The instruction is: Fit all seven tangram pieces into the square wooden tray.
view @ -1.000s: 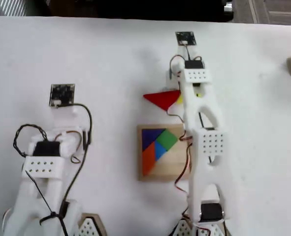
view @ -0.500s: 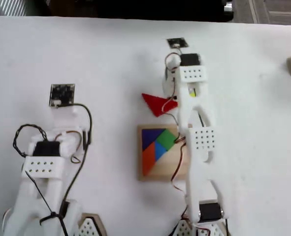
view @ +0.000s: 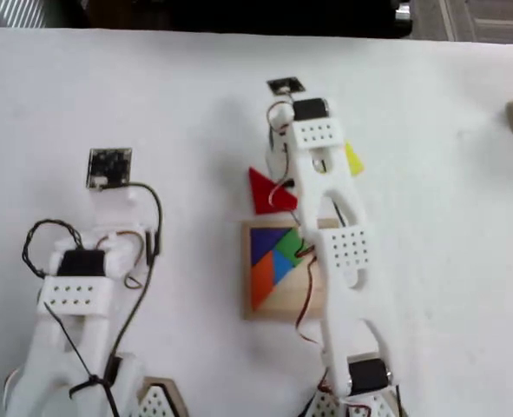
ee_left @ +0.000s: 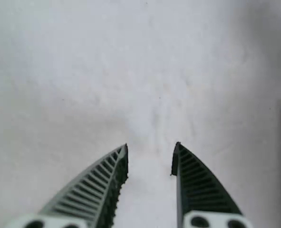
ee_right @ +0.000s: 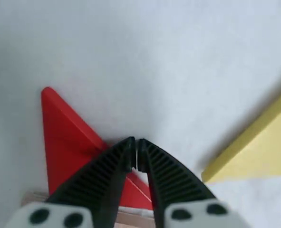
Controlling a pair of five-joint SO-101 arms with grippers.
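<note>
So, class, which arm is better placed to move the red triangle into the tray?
Right. The right gripper sits over the red triangle, next to the tray; the left gripper is open over bare table, away from both.

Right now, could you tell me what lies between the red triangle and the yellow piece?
The right gripper, fingers shut, at the red triangle's edge; then bare table to the yellow piece, in the right wrist view.

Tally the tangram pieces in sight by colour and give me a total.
red piece: 1
yellow piece: 1
dark blue piece: 1
light blue piece: 1
green piece: 1
orange piece: 1
Total: 6 (part of the tray is hidden)
</note>
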